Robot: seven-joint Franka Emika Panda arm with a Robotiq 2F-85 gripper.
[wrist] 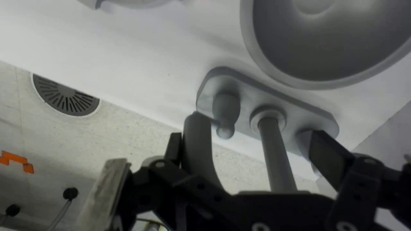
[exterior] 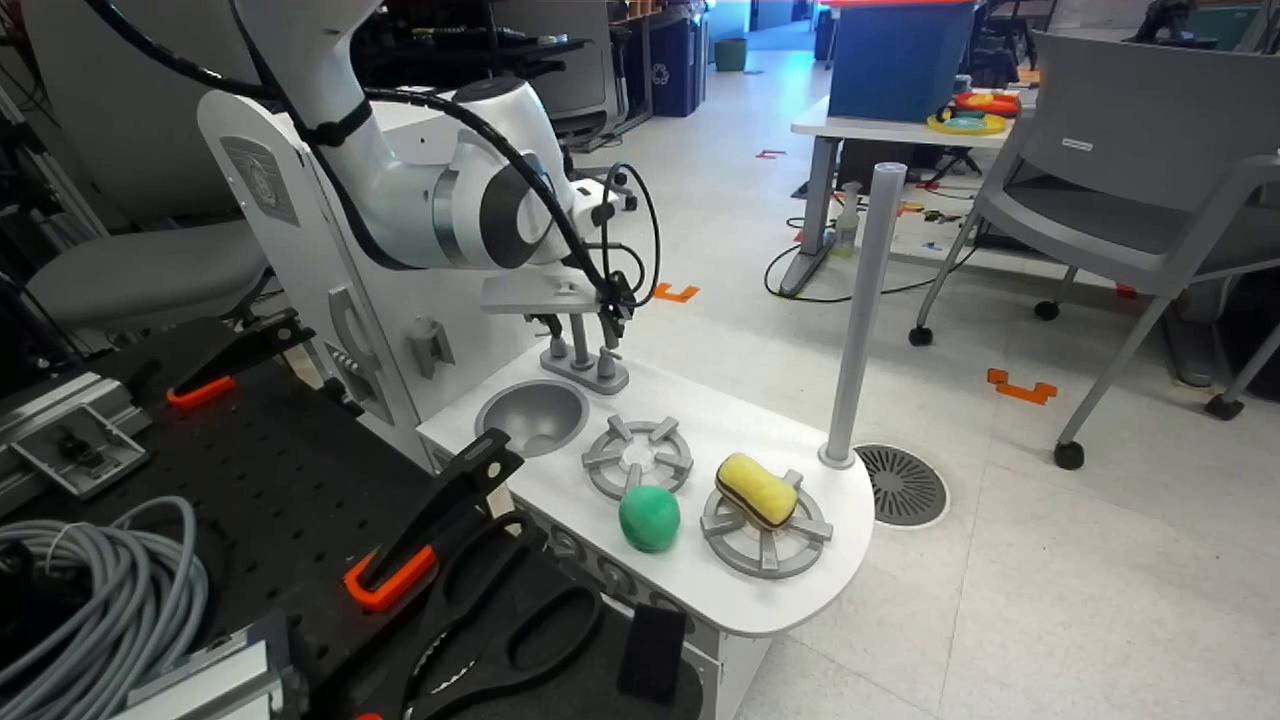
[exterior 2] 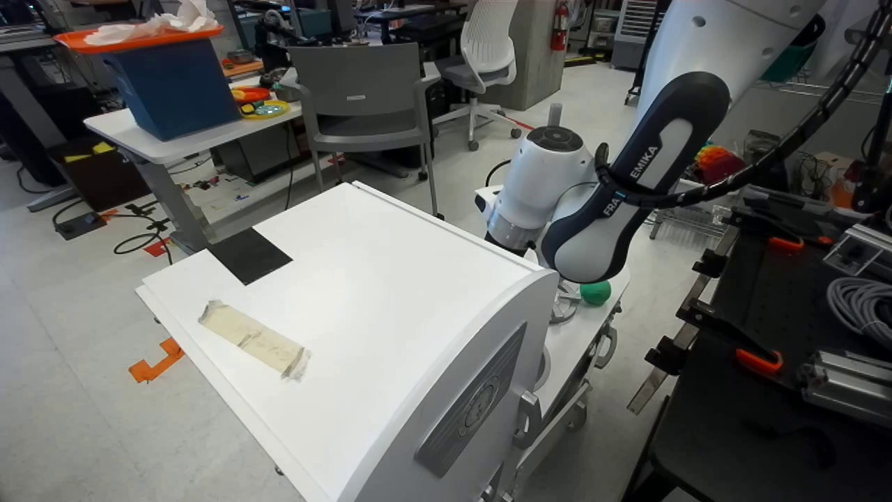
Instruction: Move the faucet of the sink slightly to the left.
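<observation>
The silver-grey faucet (exterior: 578, 340) stands on its oblong base behind the round grey sink (exterior: 538, 432) on the white counter. In the wrist view the faucet stem (wrist: 277, 157) rises between my fingers, and the end of its spout lies beside my left-hand finger; whether they touch I cannot tell. My gripper (wrist: 246, 141) is open around the faucet, with the right-hand finger apart from the stem, over a knob. The sink (wrist: 321, 51) is at the upper right there. The gripper (exterior: 583, 328) points down above the base in an exterior view. The kitchen's panel hides faucet and gripper in an exterior view.
Two tap knobs flank the stem, one visible here (wrist: 226, 110). A green ball (exterior: 650, 518), a yellow item (exterior: 757, 490) on a burner and a tall grey pole (exterior: 865, 310) stand along the counter. A white cabinet wall (exterior: 440, 290) rises beside the sink.
</observation>
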